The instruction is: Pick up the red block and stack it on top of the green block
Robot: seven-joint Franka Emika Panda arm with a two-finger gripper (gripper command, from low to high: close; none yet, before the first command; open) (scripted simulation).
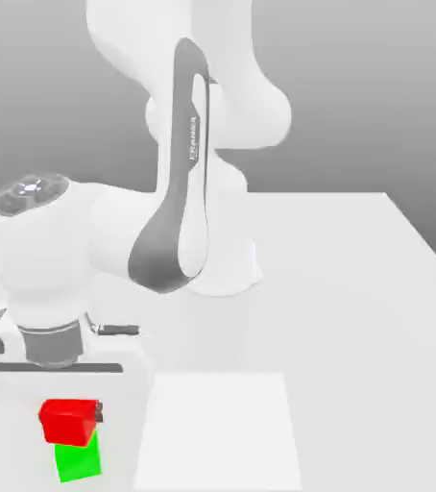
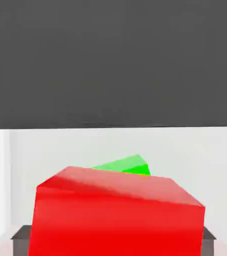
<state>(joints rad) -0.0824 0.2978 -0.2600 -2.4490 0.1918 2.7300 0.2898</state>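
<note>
Here, we begin at the gripper [image 1: 68, 415], which hangs low at the exterior view's left, pointing down at the table [image 1: 356, 288]. We cannot make out for certain whether its fingers stand apart or are clamped. One dark fingertip [image 1: 98, 413] shows just beside the red block [image 1: 67, 420], on the side toward the exterior view's right, and we cannot tell whether it touches the block's face.

The red block sits between the fingers, directly below the white hand. It rests on top of the green block [image 1: 78, 460], the two cubes touching. The red block is turned a little relative to the green one and sits slightly toward the exterior view's left of it, so the faces do not line up.

In the hand view, the red block [image 2: 118, 220] looms close and large, with a corner of the green block [image 2: 123, 165] peeking out beyond its upper edge. A dark finger stands on either side of the red block's lower part.

Moving outward from the red block, we find a slightly brighter white square patch [image 1: 222, 432] on the table toward the exterior view's right. Above and behind the red block rises the white arm [image 1: 179, 192], with a grey panel along one link, and its base stands farther back on the table.
</note>
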